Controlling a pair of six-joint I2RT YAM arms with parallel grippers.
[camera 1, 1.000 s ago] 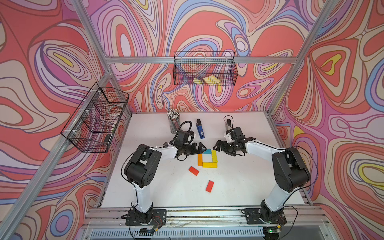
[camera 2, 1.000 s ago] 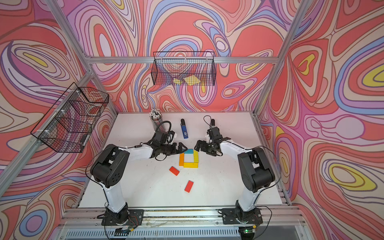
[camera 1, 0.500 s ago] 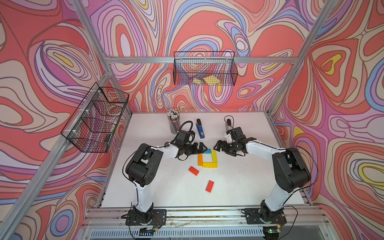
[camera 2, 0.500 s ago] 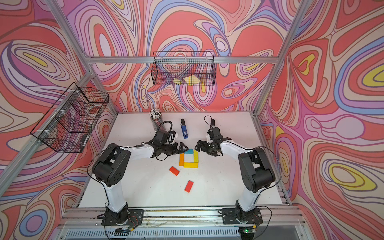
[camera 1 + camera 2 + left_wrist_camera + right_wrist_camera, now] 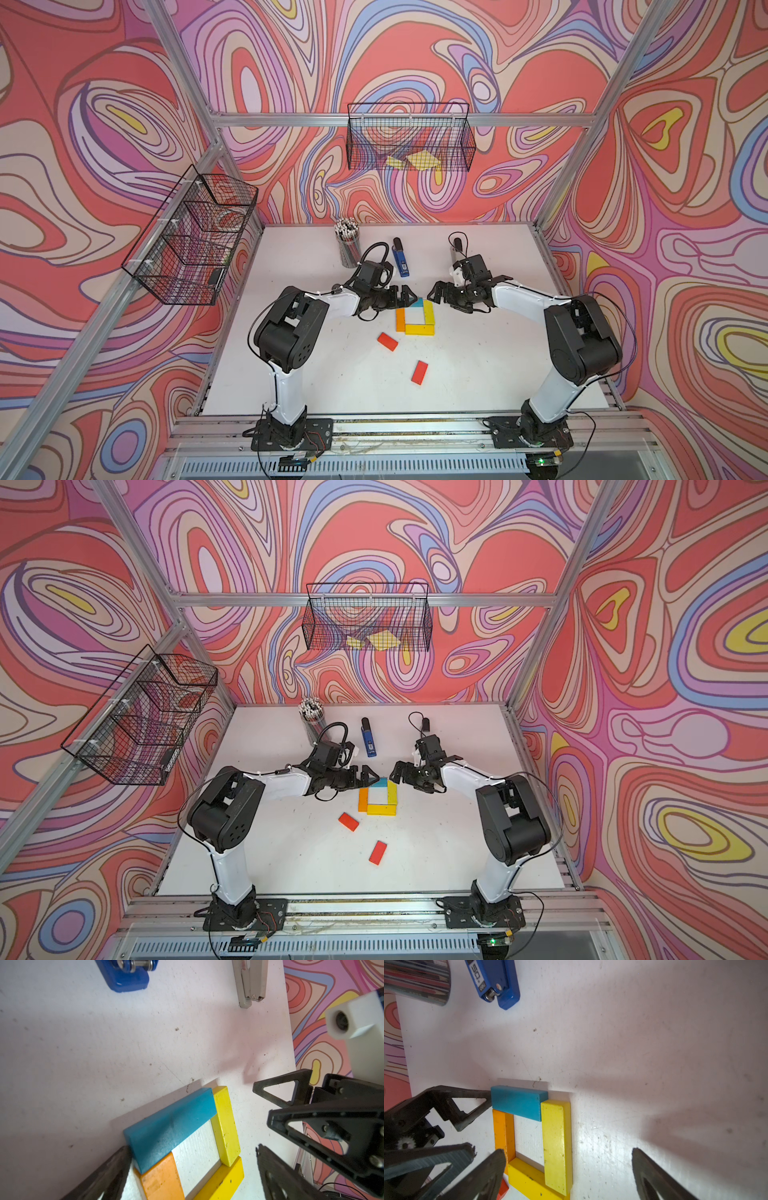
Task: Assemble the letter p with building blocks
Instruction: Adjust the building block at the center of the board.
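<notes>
Work area seen from above. On the white surface, four flat blocks close a square, end against side. The blue block forms the far side and the orange block the left. The right yellow block forms the right side and the near yellow block the front. Toward the front edge lie two loose blocks: the inner red block, close to the orange block's near end but apart from it, and the outer red block, well apart. The left tool and the right tool sit low at the square's far corners, each with jaws spread apart and nothing between them. In the right wrist view, one fingertip of the left tool meets the end of the blue block. Behind lie a blue stapler and, upright, a cup of pencils.
</notes>
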